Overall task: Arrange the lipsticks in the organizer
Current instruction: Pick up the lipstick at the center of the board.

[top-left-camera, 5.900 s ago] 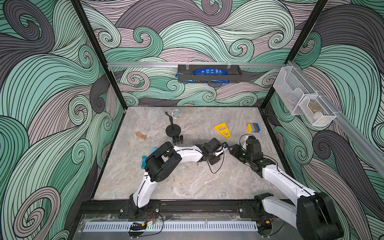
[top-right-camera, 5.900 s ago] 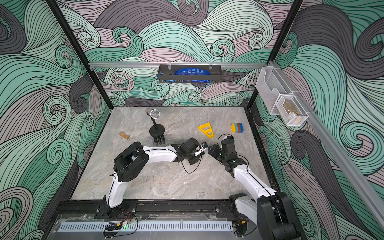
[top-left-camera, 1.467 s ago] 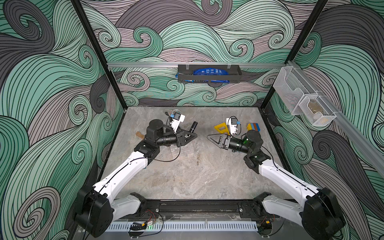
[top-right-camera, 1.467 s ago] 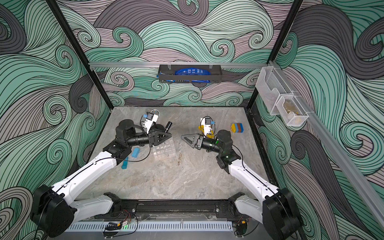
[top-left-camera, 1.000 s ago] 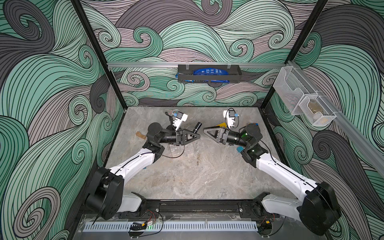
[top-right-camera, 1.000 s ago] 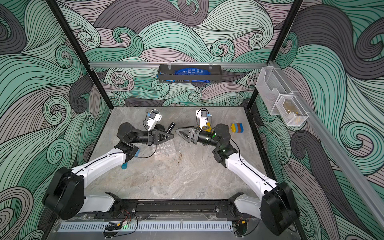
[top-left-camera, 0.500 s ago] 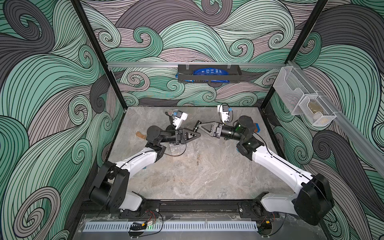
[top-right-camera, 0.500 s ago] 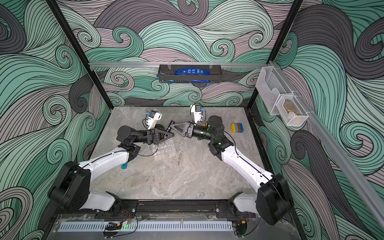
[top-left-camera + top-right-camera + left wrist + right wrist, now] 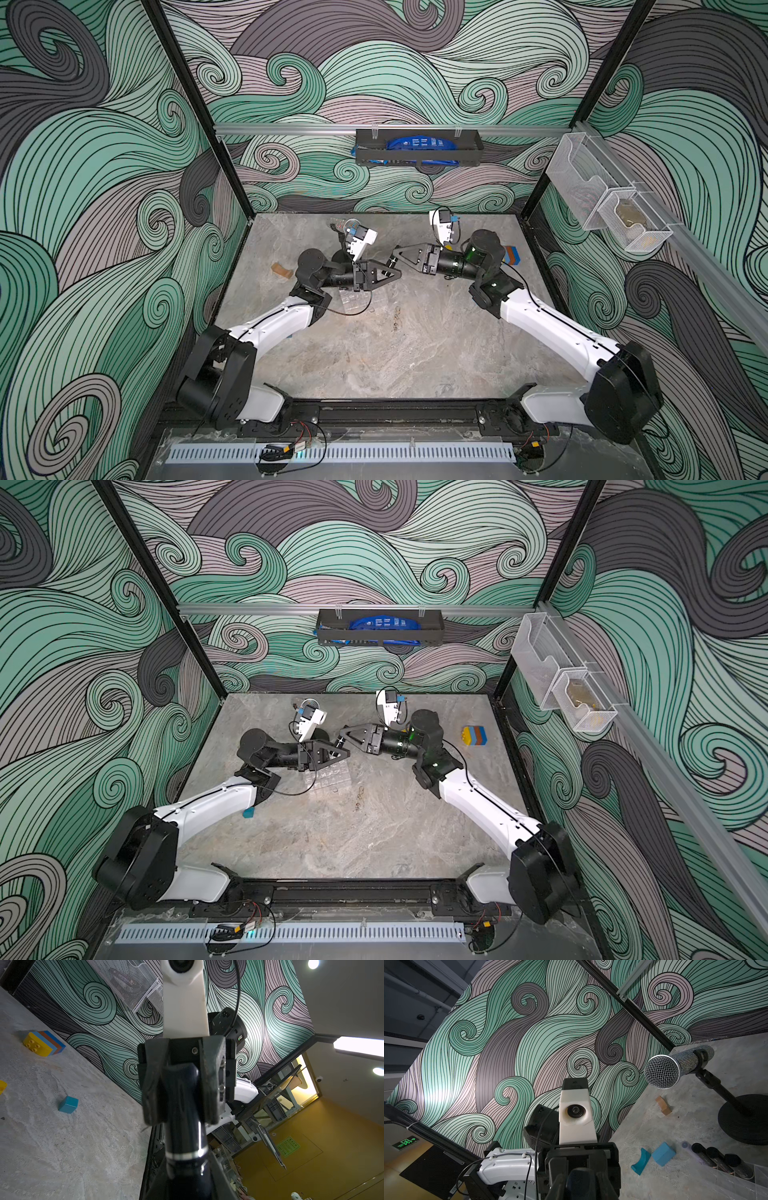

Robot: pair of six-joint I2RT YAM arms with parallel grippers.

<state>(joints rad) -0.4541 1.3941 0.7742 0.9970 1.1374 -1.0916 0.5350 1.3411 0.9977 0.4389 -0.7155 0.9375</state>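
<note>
Above the organizer (image 9: 358, 297), well up off the table (image 9: 415, 353), it's a 2-armed moment: 1 black lipstick (image 9: 182, 1126) is bridged between both arms in mid-air. On one end the left tool (image 9: 396, 273) is clamped narrow around the tube, and on the other end the right tool (image 9: 400, 255) is pinched in too, pads (image 9: 212, 1084) pressed to both sides of it, as the left wrist view shows head-on. That reads as a handover, with neither side letting go yet. Down by the organizer's edge, the right wrist view catches 3 more black lipsticks (image 9: 713, 1152) lined up side by side, with a pale lavender one (image 9: 685, 1145) next to them. Whether they sit in cells or just beside the organizer, I can't tell. On handling, this tube should be light and rigid, but that glossy round shell looks slippery and could swivel between flat pads. The best hold, I'd say, is across the body near the middle, clear of the silver band (image 9: 184, 1154) where the cap likely joins, so a pull doesn't pop it apart. It'll want to go upright, end first, into 1 cell.
</note>
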